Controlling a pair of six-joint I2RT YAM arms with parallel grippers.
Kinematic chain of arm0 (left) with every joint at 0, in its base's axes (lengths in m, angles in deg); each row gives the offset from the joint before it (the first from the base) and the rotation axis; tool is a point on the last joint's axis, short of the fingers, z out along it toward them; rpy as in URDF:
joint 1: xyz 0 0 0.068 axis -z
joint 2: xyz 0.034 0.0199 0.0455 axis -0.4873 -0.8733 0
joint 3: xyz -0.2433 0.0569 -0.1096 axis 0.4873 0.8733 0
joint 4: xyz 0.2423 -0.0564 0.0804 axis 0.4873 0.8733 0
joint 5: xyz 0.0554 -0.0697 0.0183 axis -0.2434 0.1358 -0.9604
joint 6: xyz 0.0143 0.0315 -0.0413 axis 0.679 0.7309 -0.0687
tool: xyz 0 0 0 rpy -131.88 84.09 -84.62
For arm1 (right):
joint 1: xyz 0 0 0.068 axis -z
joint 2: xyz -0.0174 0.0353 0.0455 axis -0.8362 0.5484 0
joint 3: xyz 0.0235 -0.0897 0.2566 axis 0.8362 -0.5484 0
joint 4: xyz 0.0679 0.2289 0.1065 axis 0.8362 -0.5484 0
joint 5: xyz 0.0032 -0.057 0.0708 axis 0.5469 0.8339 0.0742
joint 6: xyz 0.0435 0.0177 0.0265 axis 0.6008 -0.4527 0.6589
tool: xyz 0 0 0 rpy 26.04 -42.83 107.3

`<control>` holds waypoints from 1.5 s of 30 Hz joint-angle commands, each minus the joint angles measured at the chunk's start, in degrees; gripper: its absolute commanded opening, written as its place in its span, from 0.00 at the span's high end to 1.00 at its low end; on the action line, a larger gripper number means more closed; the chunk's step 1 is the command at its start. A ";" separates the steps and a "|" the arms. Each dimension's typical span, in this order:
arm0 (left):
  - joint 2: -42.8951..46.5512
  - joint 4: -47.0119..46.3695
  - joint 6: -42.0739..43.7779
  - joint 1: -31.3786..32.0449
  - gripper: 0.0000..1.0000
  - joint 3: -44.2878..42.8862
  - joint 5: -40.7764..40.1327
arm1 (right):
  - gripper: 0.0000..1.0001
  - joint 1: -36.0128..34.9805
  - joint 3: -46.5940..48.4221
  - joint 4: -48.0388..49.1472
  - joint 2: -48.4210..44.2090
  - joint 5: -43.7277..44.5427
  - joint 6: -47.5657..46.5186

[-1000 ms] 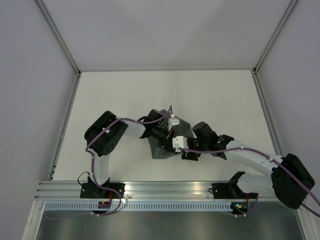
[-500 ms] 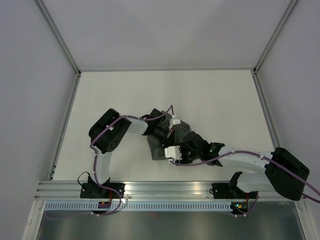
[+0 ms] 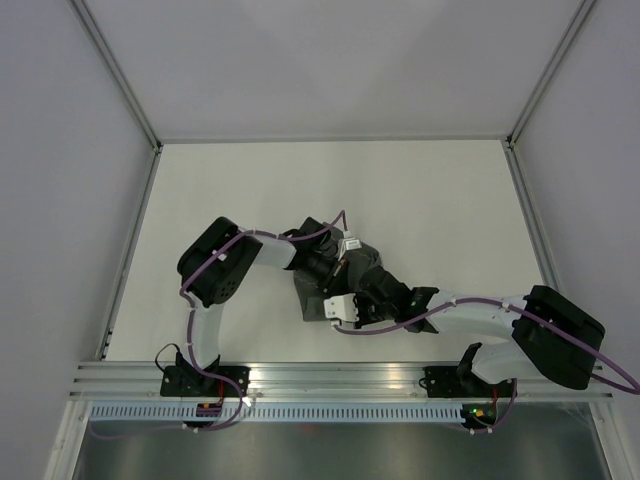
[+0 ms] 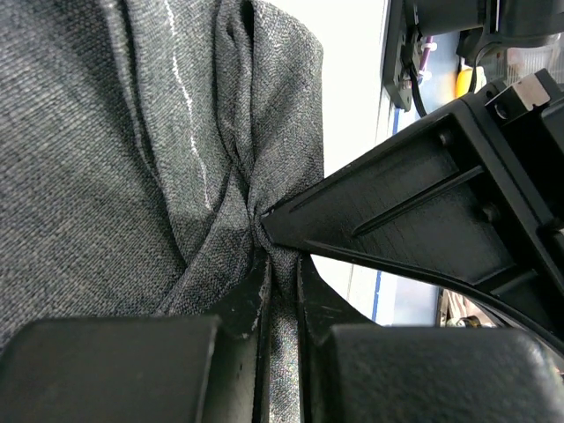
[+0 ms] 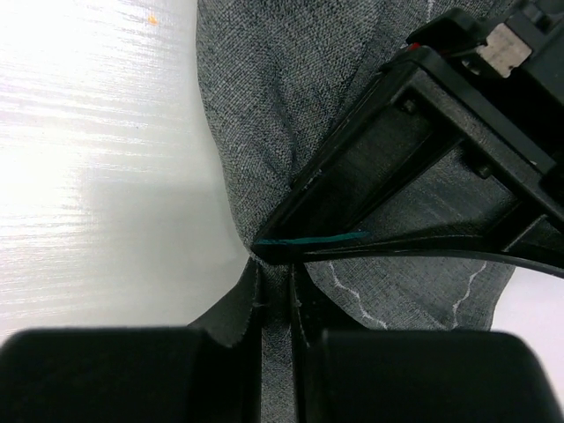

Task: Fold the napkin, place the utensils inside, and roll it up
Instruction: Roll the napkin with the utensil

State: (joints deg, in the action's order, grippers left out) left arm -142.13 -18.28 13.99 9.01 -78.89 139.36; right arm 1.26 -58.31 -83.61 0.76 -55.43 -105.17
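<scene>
Bunched napkin (image 4: pixel 97 176) — pinched in left gripper (image 4: pixel 282 264), right gripper (image 5: pixel 275 273)

Overhead: bright, even, diffuse light. Right wrist: white smooth tabletop (image 5: pixel 88 176) glares at 9 o'clock. Left wrist: dark grey felt-like napkin (image 4: pixel 88 176) sharp, 6 o'clock blurred

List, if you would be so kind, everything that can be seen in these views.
napkin: one, dark grey with a lighter stitched line, bunched mid-table under both grippers
table: one, white, floor of the enclosure
enclosure walls: three, pale grey, left, far and right of the table
rail: one, silver metal, near edge, carrying both arm bases
left arm: one, black and white with purple cable, reaching in from near left
right arm: one, the same colours, reaching in from near right
left gripper: one, black, pinching a napkin fold
right gripper: one, black, pinching the napkin beside it
</scene>
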 commanded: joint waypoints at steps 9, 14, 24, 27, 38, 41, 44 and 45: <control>6.58 1.05 -0.11 -1.87 0.90 0.22 -10.61 | 1.00 -0.07 1.31 -6.38 3.01 -2.52 1.17; 13.53 -5.99 -4.05 -3.80 0.89 3.56 -16.16 | 0.99 1.69 4.21 -10.60 4.68 -7.18 1.61; 23.82 -14.96 -12.06 -9.08 0.88 8.75 -25.31 | 1.00 6.35 12.99 -22.98 10.92 -15.18 -0.93; 25.40 -13.82 -11.71 -9.08 0.89 9.63 -28.12 | 1.00 6.53 14.22 -24.31 13.11 -16.24 -1.64; 48.39 -21.01 -14.87 -9.34 0.89 24.12 -65.62 | 0.99 10.65 20.81 -32.13 18.91 -23.62 -3.66; 55.60 -24.01 -14.08 -9.26 0.87 28.25 -71.25 | 1.00 12.93 24.50 -35.91 22.43 -26.69 -5.15; 60.63 -28.39 -13.56 -9.26 0.86 32.82 -75.14 | 1.00 15.14 28.72 -41.26 27.60 -29.50 -6.73; 63.87 -31.37 -13.12 -9.26 0.85 35.27 -75.41 | 1.00 15.75 30.82 -42.24 28.67 -30.12 -7.17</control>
State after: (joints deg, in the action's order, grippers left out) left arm -83.36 -40.62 1.81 -0.21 -47.75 72.21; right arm 15.57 -28.96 -115.63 23.31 -81.20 -109.19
